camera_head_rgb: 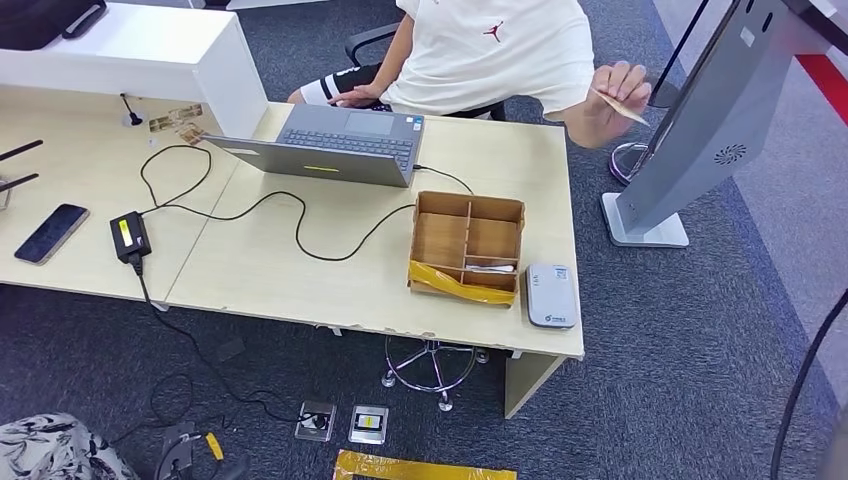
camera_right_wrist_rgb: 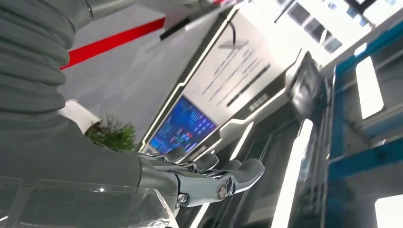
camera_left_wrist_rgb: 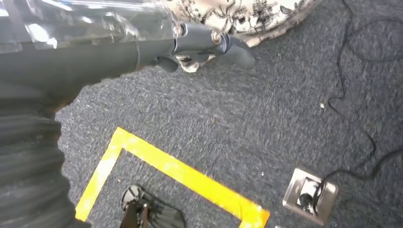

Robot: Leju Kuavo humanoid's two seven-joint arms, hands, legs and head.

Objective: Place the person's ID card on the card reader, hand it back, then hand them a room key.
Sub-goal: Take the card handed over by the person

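One card on offer: a thin tan ID card (camera_head_rgb: 620,104) is pinched in the person's raised hand (camera_head_rgb: 618,92), at about 1 o'clock from the desk's centre, held out past the desk's far right corner; judged an offer toward the robot.
Card reader: a small white and grey rounded box (camera_head_rgb: 550,295) lies flat near the front right edge of the pale wood desk (camera_head_rgb: 250,255), at about 4 o'clock, just beside the open brown cardboard divider box (camera_head_rgb: 468,247); judged placed within the right arm's reach.
Room key: a pale flat item (camera_head_rgb: 490,268) lies in a front compartment of the divider box; whether it is the key cannot be told.
Right hand (camera_right_wrist_rgb: 214,173): raised, grey fingers (camera_right_wrist_rgb: 247,171) extended and slightly apart, nothing between them; a tall grey kiosk with a blue screen (camera_right_wrist_rgb: 185,126) stands beyond.
Left hand (camera_left_wrist_rgb: 209,45): hangs over dark grey carpet (camera_left_wrist_rgb: 266,118) marked with yellow tape (camera_left_wrist_rgb: 180,171); fingers curled in, holding nothing.
Card relative to fingers: well apart from both robot hands; no contact yet.
Step judged: receiving the card, at the task's start.
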